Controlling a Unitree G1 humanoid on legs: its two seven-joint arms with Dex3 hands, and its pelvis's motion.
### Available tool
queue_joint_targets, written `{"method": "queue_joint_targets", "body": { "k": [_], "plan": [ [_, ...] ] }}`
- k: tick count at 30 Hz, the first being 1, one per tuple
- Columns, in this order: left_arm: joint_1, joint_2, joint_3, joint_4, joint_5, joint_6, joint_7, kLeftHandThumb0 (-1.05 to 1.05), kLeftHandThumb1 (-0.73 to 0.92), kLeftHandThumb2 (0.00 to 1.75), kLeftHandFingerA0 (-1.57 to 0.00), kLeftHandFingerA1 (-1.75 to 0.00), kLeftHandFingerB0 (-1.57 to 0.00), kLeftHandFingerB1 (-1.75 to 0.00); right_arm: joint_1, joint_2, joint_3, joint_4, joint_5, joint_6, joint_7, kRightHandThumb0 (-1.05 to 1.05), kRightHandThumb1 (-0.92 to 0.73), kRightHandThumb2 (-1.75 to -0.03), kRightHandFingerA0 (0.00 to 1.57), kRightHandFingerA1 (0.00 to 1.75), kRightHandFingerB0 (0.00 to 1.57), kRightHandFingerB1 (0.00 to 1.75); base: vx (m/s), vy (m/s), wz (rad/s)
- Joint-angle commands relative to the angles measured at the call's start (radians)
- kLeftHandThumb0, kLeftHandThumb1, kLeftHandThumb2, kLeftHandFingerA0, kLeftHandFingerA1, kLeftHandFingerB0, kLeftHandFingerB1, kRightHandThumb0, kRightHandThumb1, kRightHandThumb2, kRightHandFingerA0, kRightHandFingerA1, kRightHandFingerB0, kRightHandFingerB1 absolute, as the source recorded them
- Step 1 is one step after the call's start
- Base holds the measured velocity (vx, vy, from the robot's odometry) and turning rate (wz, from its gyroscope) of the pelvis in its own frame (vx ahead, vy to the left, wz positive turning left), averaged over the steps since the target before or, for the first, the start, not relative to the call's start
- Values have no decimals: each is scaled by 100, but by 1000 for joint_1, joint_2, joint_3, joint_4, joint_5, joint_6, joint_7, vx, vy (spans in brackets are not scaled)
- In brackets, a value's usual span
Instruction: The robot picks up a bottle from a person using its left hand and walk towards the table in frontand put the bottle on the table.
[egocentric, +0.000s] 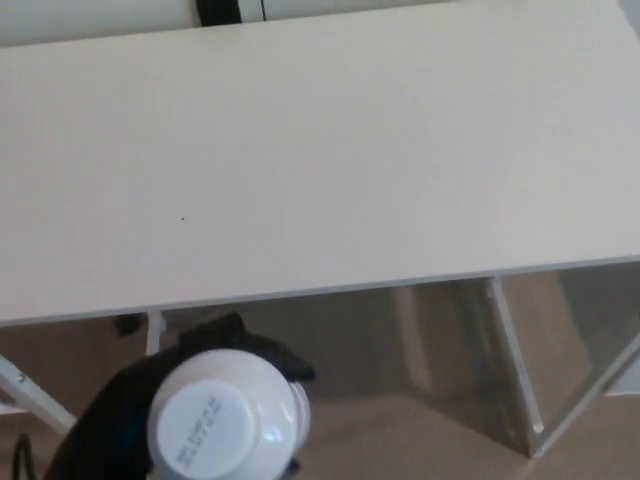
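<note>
The left hand (105, 425) sits at about 7 o'clock in the head view, its black fingers (270, 355) curled round the bottle (222, 425), so it is grasping it. Only the bottle's white top shows (seen from straight above, with small print on it). The bottle hangs over the floor (400, 440), just short of the front edge of the table (320, 170), which lies toward 12 o'clock from it. The right hand is not in view. The step in hand seems to be carrying the bottle over the top and setting it down. To do that well, the hand should likely lift the base above the edge, reach toward 12 o'clock until it is well inside, lower it upright until it rests flat, and only then let go. The base is hidden, so its height against the tabletop cannot be told.
</note>
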Motion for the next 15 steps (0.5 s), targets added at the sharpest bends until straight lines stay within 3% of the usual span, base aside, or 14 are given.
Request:
{"method": "queue_joint_targets", "body": {
  "k": [1, 7, 11, 15],
  "plan": [
    [-64, 1, 60, -7, -74, 44, 16, -15, 65, 91, -116, -123, -82, -121, 11, -8, 3, 4, -9, 2, 4, -40, -70, -61, 66, 49, 57, 42, -60, 35, 99],
    [-166, 1, 76, 13, -48, 105, 40, -15, 64, 91, -118, -122, -83, -121, 9, -5, -8, 4, -4, 10, 7, -39, -71, -61, 66, 49, 56, 42, -30, 60, 14],
    [-359, 4, 89, 91, -37, 193, 66, -13, 66, 87, -117, -126, -82, -117, 6, 0, -3, 6, -13, 12, 14, -40, -71, -61, 66, 48, 55, 41, 13, -4, 3],
    [-502, -6, 96, 199, -29, 200, 73, -13, 64, 92, -117, -128, -84, -114, 5, -1, -2, 3, -13, 15, 23, -39, -71, -61, 66, 48, 55, 41, 6, -4, 2]
  ]
}}
